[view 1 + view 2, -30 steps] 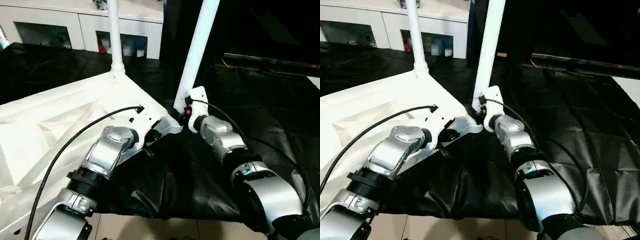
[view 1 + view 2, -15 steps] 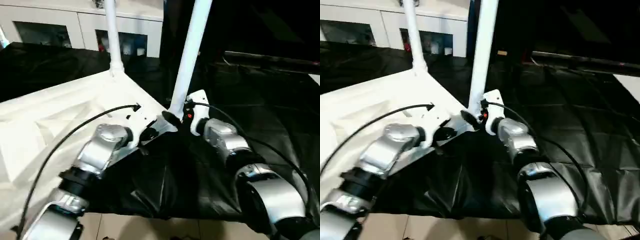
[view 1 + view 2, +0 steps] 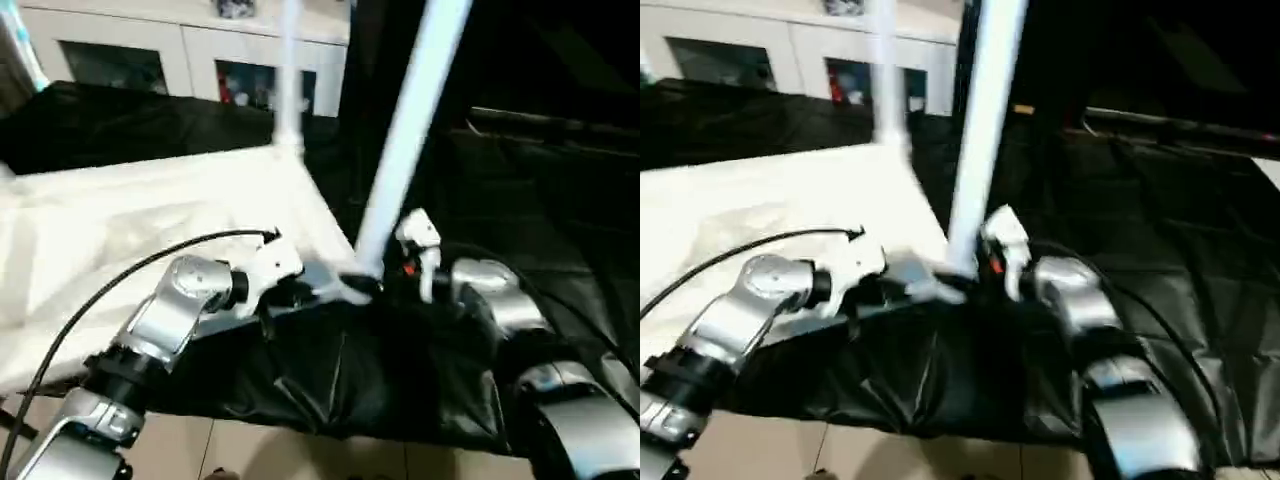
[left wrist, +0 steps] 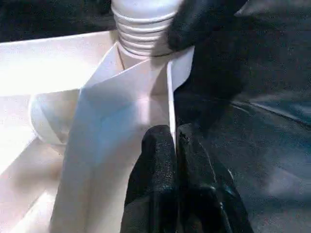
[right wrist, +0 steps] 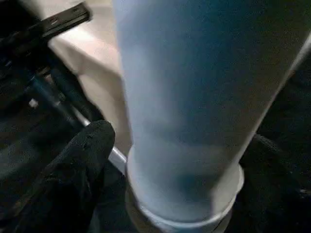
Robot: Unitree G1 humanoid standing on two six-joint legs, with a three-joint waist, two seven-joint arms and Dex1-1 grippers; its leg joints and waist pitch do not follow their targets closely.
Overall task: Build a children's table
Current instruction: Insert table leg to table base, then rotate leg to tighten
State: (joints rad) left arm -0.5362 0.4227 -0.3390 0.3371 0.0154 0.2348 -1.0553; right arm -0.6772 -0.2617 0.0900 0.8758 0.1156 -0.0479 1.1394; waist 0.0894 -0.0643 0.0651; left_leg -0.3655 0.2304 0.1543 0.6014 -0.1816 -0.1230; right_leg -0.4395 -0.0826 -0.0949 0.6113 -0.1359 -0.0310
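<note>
While the tabletop [image 3: 150, 230] lies underside-up on the black-draped work table [image 3: 560, 210], we hold it at its near corner.

We see one leg [image 3: 410, 150] rising tilted from that corner socket [image 4: 146, 29], its threaded base seated in the socket's mouth, and a second leg [image 3: 290, 80] standing at the far corner. Our left gripper [image 4: 167, 160] is pinched on the tabletop's thin edge wall just beside the socket — fingers pressed together on either side of it. Our right gripper [image 5: 184, 194] wraps the near leg's base (one black finger [image 5: 77, 165] shows at each side of the tube), open around it. Beyond the table stands a white glass-door cabinet [image 3: 200, 60].
</note>
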